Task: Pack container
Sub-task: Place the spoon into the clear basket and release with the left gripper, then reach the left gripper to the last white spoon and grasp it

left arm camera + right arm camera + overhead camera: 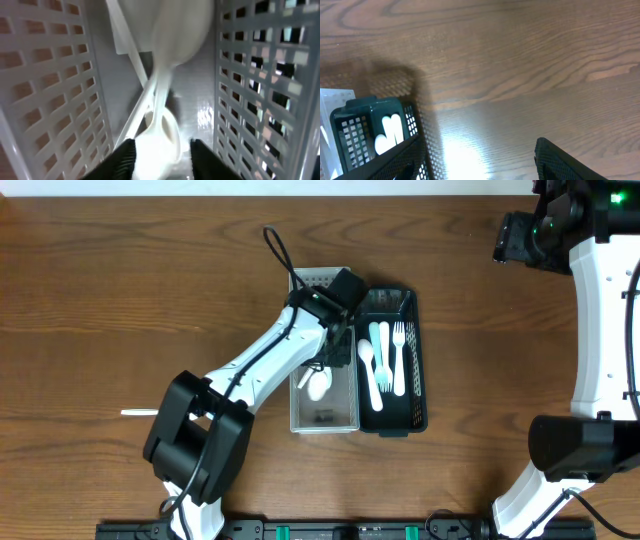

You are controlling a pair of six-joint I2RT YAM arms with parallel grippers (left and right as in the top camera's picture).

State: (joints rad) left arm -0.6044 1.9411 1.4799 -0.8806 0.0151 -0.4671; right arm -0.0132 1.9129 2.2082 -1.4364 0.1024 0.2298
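Left gripper (162, 159) is down inside the white lattice basket (294, 412), jaws spread partway and straddling the bowl of a white plastic spoon (161, 137). The left finger looks to be brushing the bowl while the right stands just off it, so there is no pinch. The spoon's handle runs away from the claw along the basket's long axis, crossing a second white handle (131, 57) under a blurred pale bowl. From overhead that spoon (318, 386) lies midway down the basket. Its walls are glossy square grid.

Just beside it, touching, sits the black mesh basket (422, 365), holding a white fork (398, 356) and more white cutlery lengthwise. Right gripper (510, 238) hangs well apart over the wooden table (120, 300); I cannot tell its opening.
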